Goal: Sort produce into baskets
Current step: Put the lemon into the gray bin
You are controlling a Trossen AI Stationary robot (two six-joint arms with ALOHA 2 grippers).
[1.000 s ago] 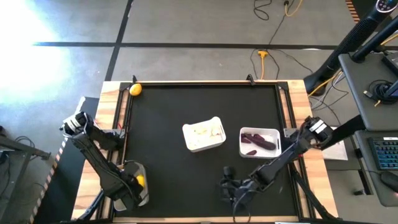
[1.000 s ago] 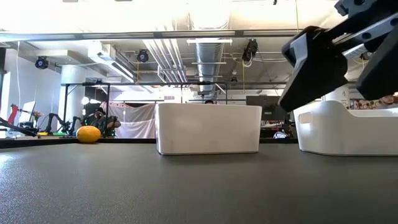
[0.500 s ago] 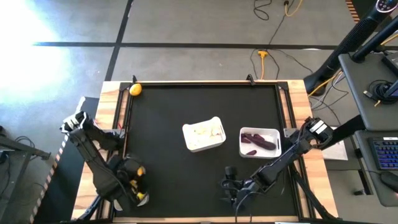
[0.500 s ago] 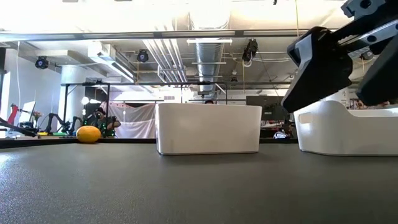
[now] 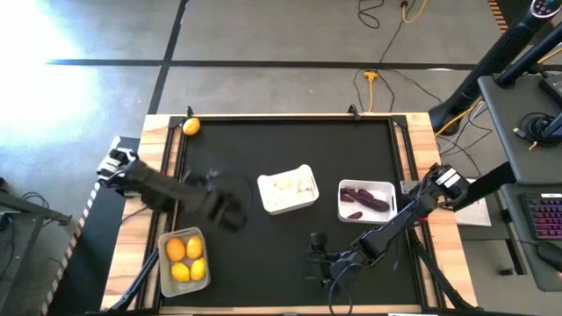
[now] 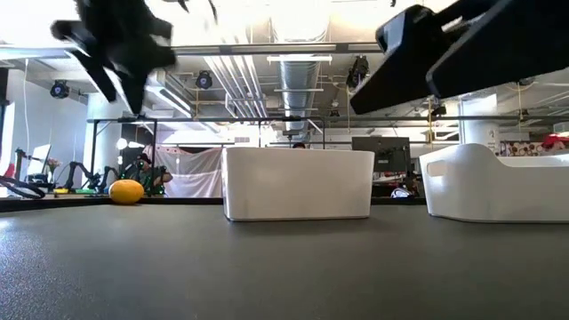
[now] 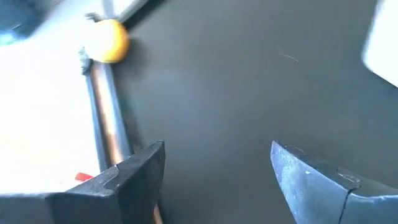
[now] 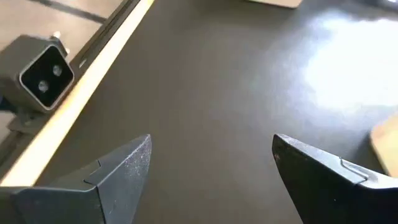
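A lone round yellow lemon [image 5: 191,126] rests at the far left corner of the black matte worktop [image 5: 263,158], just beside the wooden rim. Three more smooth yellow-orange fruits [image 5: 185,258] fill a clear rectangular tub [image 5: 167,283] at the near left edge. Near the centre, a white rounded-square tray [image 5: 287,190] carries pale garlic-like bulbs [image 5: 290,183]; just beside it toward the right edge, a matching tray [image 5: 366,201] cradles dark purple elongated vegetables [image 5: 366,199]. The left gripper [image 5: 221,207] hangs over the mat between the tub and the centre tray, jaws spread and empty. The right gripper [image 5: 316,257] hovers near the near edge, jaws likewise released, grasping nothing.
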